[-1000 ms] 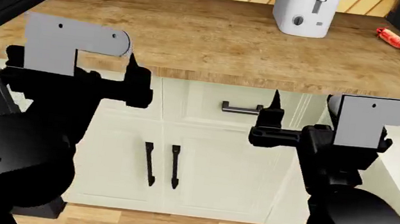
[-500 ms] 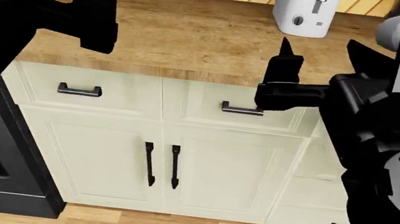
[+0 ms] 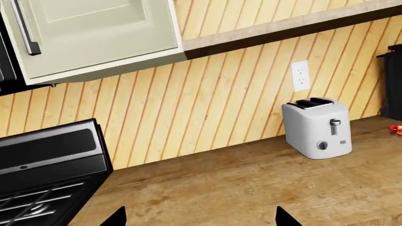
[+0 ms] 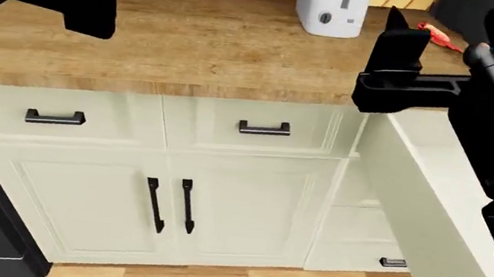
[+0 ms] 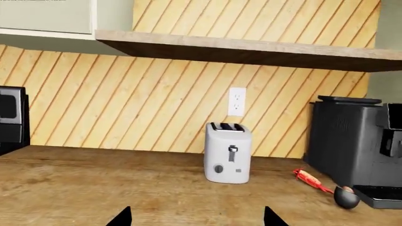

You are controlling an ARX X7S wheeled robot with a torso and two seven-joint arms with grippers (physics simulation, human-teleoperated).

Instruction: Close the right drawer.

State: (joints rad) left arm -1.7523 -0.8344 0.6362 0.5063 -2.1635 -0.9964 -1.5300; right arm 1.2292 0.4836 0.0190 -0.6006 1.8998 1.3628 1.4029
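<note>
The right drawer (image 4: 419, 194) stands pulled out at the right of the head view, a cream-white box reaching from under the counter edge toward me. Its long side wall and pale inside show. Its front and handle are hidden by my right arm. My right gripper (image 4: 400, 52) hangs above the counter edge, just over the drawer's back left corner, apart from it. In its wrist view the right gripper (image 5: 196, 217) is open, fingertips wide over bare wood. My left gripper (image 3: 201, 219) is open too, high over the counter's left part.
A white toaster (image 4: 332, 7) stands at the back of the wooden counter (image 4: 220, 45). Beside it lie a red-handled utensil (image 4: 440, 36) and a black coffee machine (image 5: 355, 146). Two shut drawers (image 4: 264, 128) sit above cabinet doors (image 4: 170, 203). A black stove (image 3: 44, 165) is at the left.
Both arms have risen from in front of the cabinets to above the counter. The head view has shifted right, and the open drawer's side now shows.
</note>
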